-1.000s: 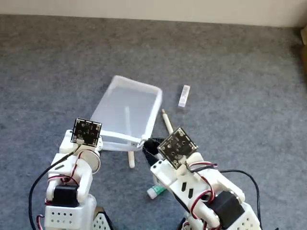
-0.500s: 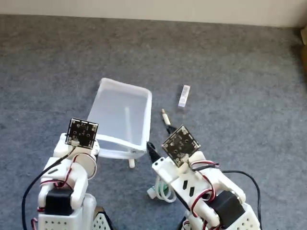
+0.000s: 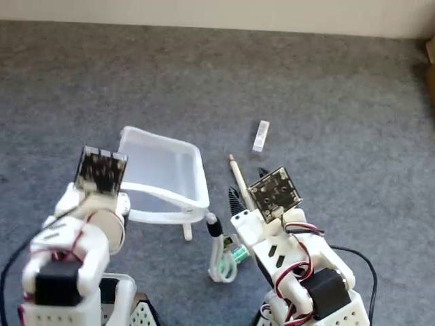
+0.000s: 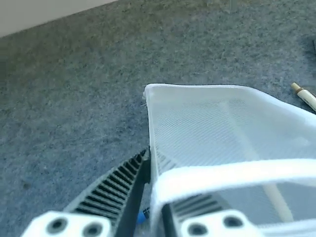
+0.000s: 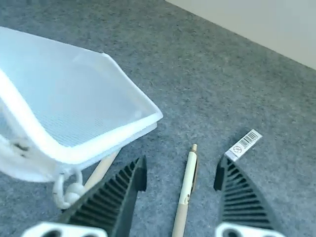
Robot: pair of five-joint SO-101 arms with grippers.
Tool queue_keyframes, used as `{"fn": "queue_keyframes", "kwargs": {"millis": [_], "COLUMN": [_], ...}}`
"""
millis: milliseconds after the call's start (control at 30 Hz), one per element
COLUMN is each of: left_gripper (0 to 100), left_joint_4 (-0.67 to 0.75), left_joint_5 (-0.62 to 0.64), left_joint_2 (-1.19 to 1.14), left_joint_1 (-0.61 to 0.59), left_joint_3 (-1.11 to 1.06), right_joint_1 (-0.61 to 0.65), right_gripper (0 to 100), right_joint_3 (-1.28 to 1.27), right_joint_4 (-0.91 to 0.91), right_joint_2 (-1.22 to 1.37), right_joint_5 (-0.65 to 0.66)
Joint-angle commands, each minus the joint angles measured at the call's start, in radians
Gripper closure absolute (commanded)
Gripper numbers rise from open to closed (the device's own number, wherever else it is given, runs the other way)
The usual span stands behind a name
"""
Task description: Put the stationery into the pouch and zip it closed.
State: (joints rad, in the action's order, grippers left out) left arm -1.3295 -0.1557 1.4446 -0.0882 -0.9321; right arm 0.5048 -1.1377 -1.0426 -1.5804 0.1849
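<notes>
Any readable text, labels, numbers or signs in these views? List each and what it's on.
No words or numbers can be read.
On the small white rectangular block: a barcode and a round crossed-out sign, any digits too small to read.
On the beige pen: a small dark mark, too small to read.
On the white mesh pouch: no print visible.

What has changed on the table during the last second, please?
The left gripper, gripping the pouch by its rim, dragged it toward its own side. The right gripper backed away from the pouch corner and is open over the pen. The pen and white block stayed.
</notes>
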Motion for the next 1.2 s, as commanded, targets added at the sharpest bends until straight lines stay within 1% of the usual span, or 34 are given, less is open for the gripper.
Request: {"fn": "queue_keyframes", "kwargs": {"millis": [0,167,267,367,533,633,733,900,933,1067,1167], "left_gripper": [99,99,99,99,99,99,99,99,99,99,99], "left_joint_4": [-0.098,-0.141,-0.143,-0.155,-0.155,-0.155,-0.158,-0.169,-0.169,-0.170,-0.170], "left_joint_5": [0.044,0.110,0.150,0.158,0.158,0.158,0.158,0.160,0.175,0.347,0.434], "left_joint_2": [-0.291,-0.479,-0.553,-0.613,-0.702,-0.731,-0.734,-0.734,-0.734,-0.734,-0.734], "left_joint_1": [0.018,0.018,0.013,0.013,0.013,0.013,0.012,0.012,0.012,0.007,-0.015], "left_joint_3": [0.302,0.455,0.499,0.533,0.573,0.567,0.558,0.544,0.544,0.545,0.545], "right_joint_1": [-0.031,-0.038,-0.038,-0.045,-0.113,-0.139,-0.159,-0.179,-0.179,-0.180,-0.180], "right_gripper": [78.9,78.9,78.9,78.9,78.9,78.9,78.9,78.9,78.9,78.9,78.9], "right_joint_3": [0.022,0.022,0.022,0.024,0.108,0.186,0.249,0.312,0.321,0.357,0.380], "right_joint_4": [0.021,0.022,0.025,0.025,0.044,0.042,0.042,0.042,0.042,0.042,0.042], "right_joint_2": [-0.010,-0.010,-0.010,0.030,0.262,0.435,0.575,0.708,0.728,0.794,0.839], "right_joint_5": [0.008,0.009,0.011,0.011,0.003,-0.064,-0.089,-0.157,-0.166,-0.221,-0.255]}}
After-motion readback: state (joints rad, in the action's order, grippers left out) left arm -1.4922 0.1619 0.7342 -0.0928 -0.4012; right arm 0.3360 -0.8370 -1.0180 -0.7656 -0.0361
